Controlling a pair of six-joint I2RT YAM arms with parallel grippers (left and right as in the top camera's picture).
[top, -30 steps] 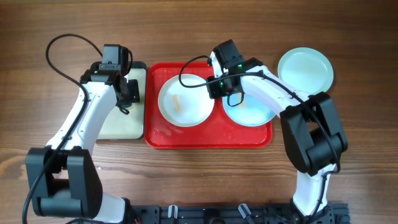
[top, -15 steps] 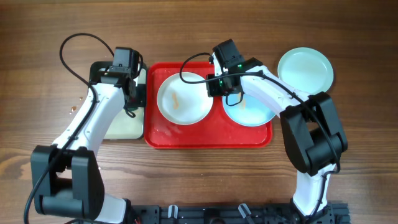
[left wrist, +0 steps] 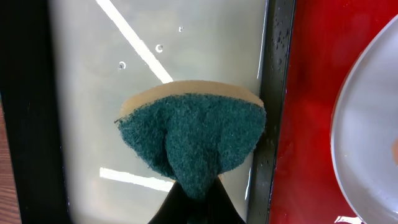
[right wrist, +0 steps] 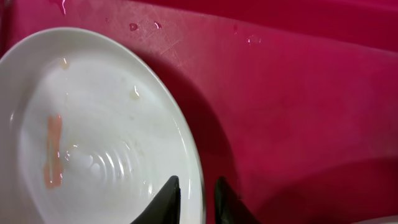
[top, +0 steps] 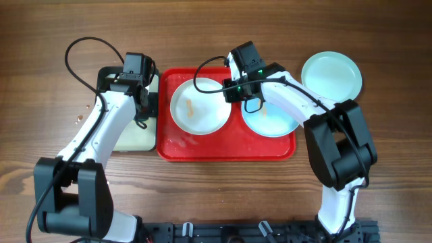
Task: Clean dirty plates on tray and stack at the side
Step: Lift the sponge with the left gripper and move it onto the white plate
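The red tray (top: 226, 150) holds a white plate (top: 196, 108) with an orange smear and a turquoise plate (top: 273, 121). A second turquoise plate (top: 331, 74) lies on the table at the far right. My right gripper (top: 233, 94) is at the white plate's right rim. In the right wrist view its fingers (right wrist: 196, 186) are closing on that rim (right wrist: 93, 124), one inside and one outside, above the tray floor (right wrist: 298, 93). My left gripper (top: 143, 101) is shut on a green sponge (left wrist: 193, 137) over the black-rimmed tray (left wrist: 25, 124), close to the red tray's left rim (left wrist: 329, 93).
The black-rimmed tray (top: 128, 138) with a pale wet inside sits against the red tray's left side. Water drops lie on the red tray and on the wood left of the small tray. Both arms' cables loop above the trays.
My left gripper with the sponge moved right toward the red tray's left edge, then held still. My right gripper stayed nearly still at the white plate's rim.
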